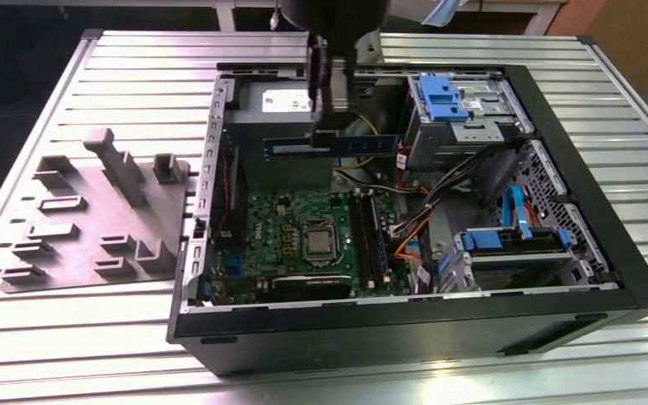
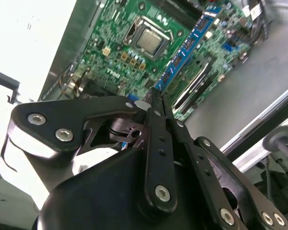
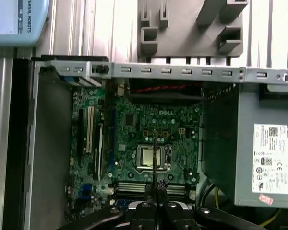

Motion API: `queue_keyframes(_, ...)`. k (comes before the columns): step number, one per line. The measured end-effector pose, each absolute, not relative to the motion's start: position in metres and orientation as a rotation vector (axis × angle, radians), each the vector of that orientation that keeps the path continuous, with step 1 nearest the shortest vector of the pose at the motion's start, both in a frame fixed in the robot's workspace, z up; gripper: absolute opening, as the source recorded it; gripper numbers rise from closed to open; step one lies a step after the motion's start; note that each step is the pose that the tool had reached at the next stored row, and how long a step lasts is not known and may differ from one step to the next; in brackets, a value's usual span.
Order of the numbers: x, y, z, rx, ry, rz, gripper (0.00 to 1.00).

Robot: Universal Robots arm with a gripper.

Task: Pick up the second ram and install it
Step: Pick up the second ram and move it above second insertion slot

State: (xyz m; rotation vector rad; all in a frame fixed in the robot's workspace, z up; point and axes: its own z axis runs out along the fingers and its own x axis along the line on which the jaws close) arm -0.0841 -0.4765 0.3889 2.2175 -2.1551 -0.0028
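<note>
— What is nearest the wrist?

— Your jaws, pressed together on one thing: the second ram (image 2: 186,47). In the second wrist view the blue strip runs out from between the tips, chips along its face.

— Where on the strip do they grip?

— In the exterior view, near the middle of its long upper edge. The strip hangs level in the air inside the open computer case (image 1: 414,325), in front of the power supply (image 1: 266,122) and above the motherboard (image 1: 284,221). It is not seated in any slot. In the first wrist view you see it edge-on, a thin dark line crossing in front of the processor (image 3: 149,156).

— What does the case hold?

— Count with me: one green motherboard lying flat, one processor in its socket, and one grey power supply. There are two drive cages with blue plastic parts, one (image 1: 457,105) at the far corner and the other (image 1: 513,245) nearer the front wall. Loose orange and black cables (image 1: 414,226) lie between the board and the cages.

— And beyond the case?

— One grey moulded fixture tray (image 1: 82,232) lies flat on the slatted metal table (image 1: 132,67), just beside the case on the exterior view's left.
</note>
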Motion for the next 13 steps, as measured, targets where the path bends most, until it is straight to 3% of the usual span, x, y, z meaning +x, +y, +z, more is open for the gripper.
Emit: queue_keyframes(13, -0.0781, -0.4765, 0.3792, 2.218, -2.155, -0.003, 0.12)
